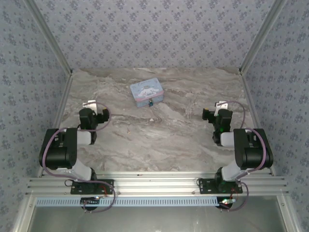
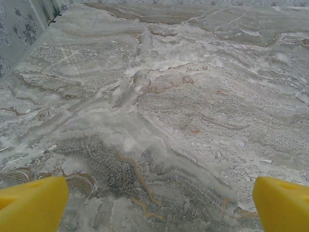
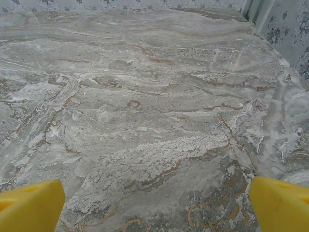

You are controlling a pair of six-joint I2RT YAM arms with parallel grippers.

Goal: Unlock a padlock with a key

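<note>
Both pairs of jaws gape wide, empty; the tiny padlock [image 1: 151, 102], upper centre, looks light, hard, slippery. I'd pinch its body.

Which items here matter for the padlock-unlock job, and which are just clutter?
Job: padlock, tiny and dark; left gripper and right gripper, jaws open.
Lying about: light blue cartoon tin, with the padlock at its near edge.
</note>
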